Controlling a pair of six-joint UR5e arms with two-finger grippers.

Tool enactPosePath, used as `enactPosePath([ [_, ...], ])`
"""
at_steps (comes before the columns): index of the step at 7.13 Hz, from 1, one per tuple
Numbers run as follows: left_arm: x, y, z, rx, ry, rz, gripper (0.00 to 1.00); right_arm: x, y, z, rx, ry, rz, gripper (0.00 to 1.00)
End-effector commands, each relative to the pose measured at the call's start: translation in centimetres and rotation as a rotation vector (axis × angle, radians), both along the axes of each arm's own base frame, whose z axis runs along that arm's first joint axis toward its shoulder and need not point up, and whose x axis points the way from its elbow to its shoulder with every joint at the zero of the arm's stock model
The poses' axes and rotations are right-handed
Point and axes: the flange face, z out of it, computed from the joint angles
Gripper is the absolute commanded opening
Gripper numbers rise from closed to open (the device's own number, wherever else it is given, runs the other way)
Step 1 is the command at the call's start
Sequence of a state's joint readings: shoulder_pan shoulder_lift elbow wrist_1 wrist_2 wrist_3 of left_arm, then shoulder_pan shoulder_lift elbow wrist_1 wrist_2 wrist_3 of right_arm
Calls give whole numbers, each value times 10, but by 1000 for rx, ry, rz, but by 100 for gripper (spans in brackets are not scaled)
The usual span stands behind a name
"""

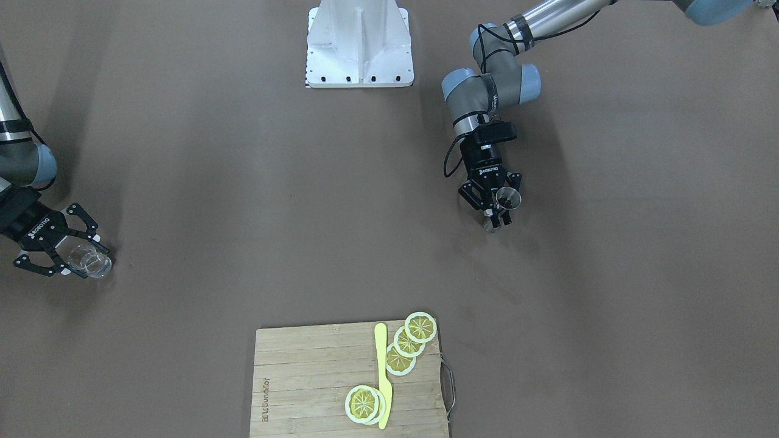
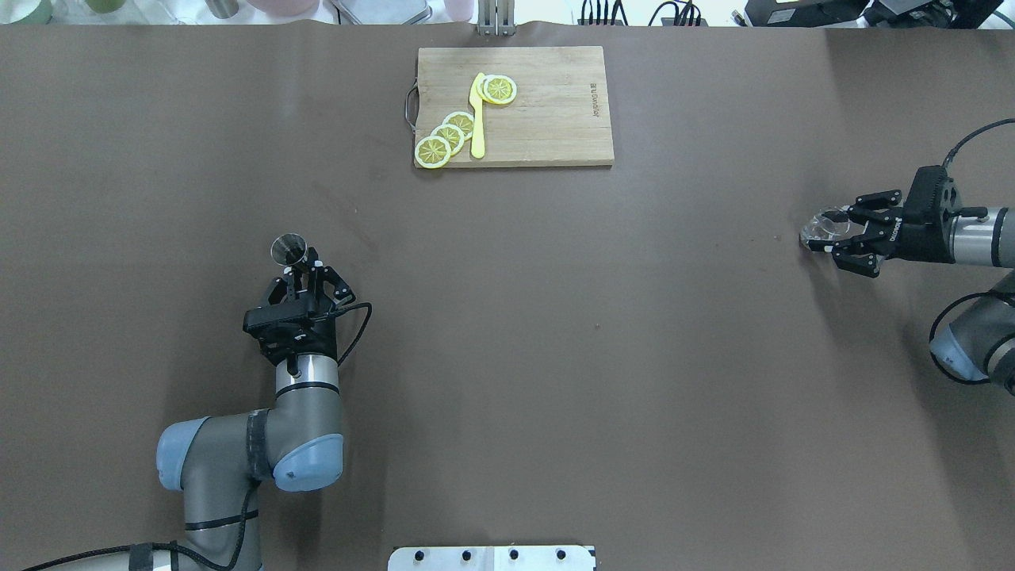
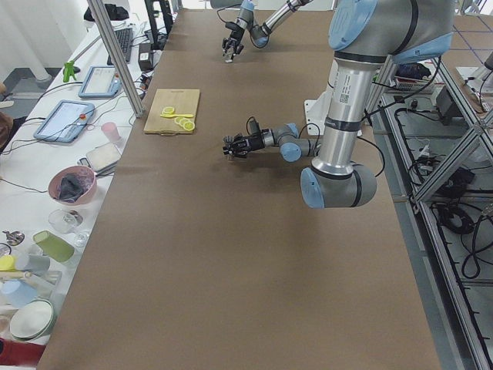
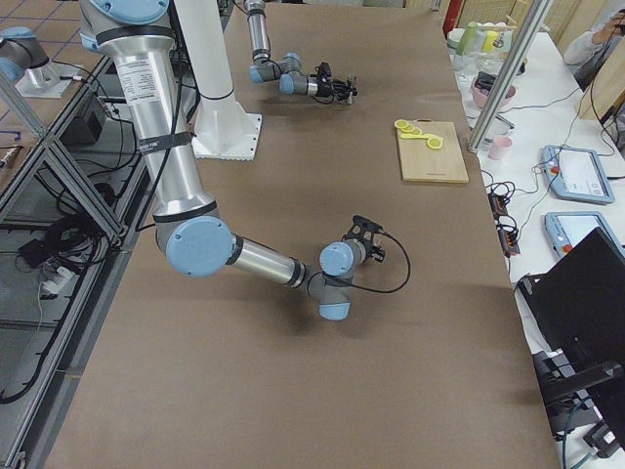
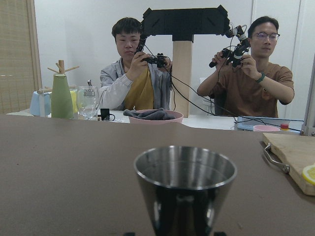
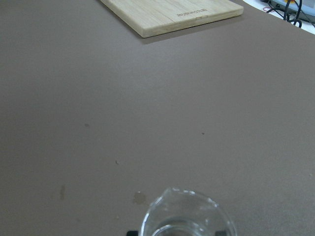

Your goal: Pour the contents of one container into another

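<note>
A small steel jigger (image 2: 289, 248) stands upright in my left gripper (image 2: 304, 268), which is shut on its narrow waist at the left-middle of the table. In the front-facing view the jigger (image 1: 507, 198) and left gripper (image 1: 496, 214) are on the right. Its open steel cup (image 5: 184, 184) fills the lower middle of the left wrist view. Far off at the table's right end, my right gripper (image 2: 831, 231) is part open around the clear glass tumbler (image 2: 819, 226). The tumbler (image 1: 91, 261) and right gripper (image 1: 78, 257) also show in the front-facing view. The glass rim (image 6: 187, 216) sits at the bottom of the right wrist view.
A wooden cutting board (image 2: 555, 111) with lemon slices (image 2: 444, 139) and a yellow knife (image 2: 477, 115) lies at the far middle edge. The white robot base (image 1: 359, 45) is at the near middle edge. Two people (image 5: 147, 73) sit beyond the table.
</note>
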State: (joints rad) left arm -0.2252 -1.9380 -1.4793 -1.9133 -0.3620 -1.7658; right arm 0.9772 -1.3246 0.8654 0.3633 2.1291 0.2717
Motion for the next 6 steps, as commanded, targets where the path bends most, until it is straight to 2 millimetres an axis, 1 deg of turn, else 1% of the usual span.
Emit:
enactPosePath([
  [1, -3, -1, -4, -1, 4, 2, 0, 0, 0, -1, -35, -19, 3, 48],
  [2, -14, -13, -13, 4, -34, -2, 0, 0, 0, -2, -38, -26, 5, 40],
  [3, -22, -19, -21, 15, -47, 2, 0, 0, 0, -2, -36, -27, 5, 30],
  [4, -32, -27, -34, 25, -60, 9, 0, 0, -1, -7, -29, -32, 8, 26],
  [5, -45, -38, -49, 30, -189, 33, 0, -3, -5, -15, -15, -40, 6, 26],
  [6, -51, -38, -70, 63, -164, 47, 0, -3, -9, -31, 6, -53, 12, 21],
])
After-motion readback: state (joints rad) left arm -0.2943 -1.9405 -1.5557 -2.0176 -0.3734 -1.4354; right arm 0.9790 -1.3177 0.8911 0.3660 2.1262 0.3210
